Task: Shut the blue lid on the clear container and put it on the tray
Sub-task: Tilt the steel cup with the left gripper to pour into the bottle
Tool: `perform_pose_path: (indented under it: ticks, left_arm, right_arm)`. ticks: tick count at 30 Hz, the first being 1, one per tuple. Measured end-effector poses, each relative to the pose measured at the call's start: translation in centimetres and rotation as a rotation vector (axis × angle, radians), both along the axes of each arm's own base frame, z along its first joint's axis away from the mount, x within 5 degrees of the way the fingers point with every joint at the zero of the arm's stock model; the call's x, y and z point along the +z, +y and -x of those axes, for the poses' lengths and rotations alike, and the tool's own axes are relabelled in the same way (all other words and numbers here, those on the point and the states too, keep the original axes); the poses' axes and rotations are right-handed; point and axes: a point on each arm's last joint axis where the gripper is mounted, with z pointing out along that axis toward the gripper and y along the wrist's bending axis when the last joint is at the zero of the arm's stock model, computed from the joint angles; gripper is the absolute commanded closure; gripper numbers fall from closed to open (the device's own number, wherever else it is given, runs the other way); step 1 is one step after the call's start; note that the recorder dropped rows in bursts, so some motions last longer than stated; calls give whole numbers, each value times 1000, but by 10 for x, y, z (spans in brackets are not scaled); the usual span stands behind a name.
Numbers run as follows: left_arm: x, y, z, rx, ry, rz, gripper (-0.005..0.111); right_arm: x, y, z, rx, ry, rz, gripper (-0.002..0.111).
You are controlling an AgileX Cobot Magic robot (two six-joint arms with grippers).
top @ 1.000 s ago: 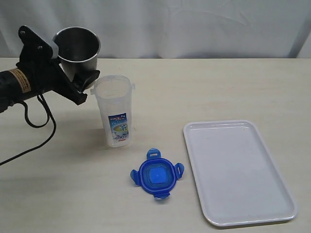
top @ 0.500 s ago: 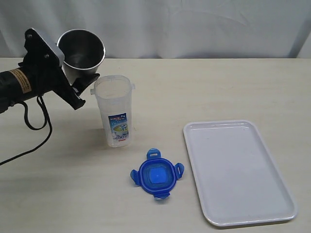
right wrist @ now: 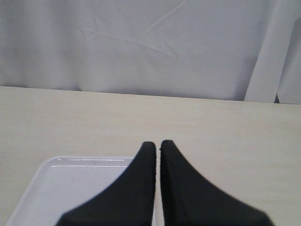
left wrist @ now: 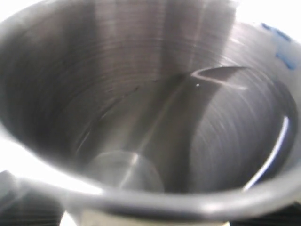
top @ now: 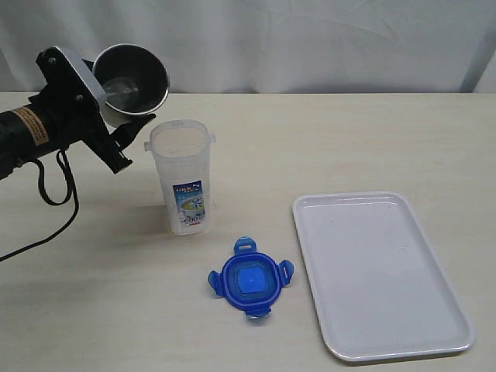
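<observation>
steel cup (top: 133,76) tipped further | left fingers (top: 129,132) clamp it | right fingers (right wrist: 141,188) together | clear container (top: 184,177) upright, open-topped

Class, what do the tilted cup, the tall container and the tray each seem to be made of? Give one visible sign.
Cup: likely steel, brushed grey, bright glints inside.
Tall container: probably clear plastic; the table shows through.
Tray: seemingly glossy white plastic, soft sheen at the rim.

Container (top: 184,177), lid (top: 249,279), tray (top: 380,279) on the table (top: 310,139)
Container stands left, cup (top: 133,77) raised at its far-left; lid lies nearer and rightward, tray just right of the lid.
</observation>
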Motion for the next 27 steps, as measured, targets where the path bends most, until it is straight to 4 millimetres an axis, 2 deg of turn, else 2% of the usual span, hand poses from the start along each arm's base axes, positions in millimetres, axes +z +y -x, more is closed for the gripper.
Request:
perform_pose_path:
  ticks: [11,27]
  left_arm:
    - [0,0,0,-40,-111,-161,107]
    - [0,0,0,-55,-152,-221,107]
  right_arm:
    - [0,0,0,0,0,0,104]
    - [0,0,0,0,0,0,104]
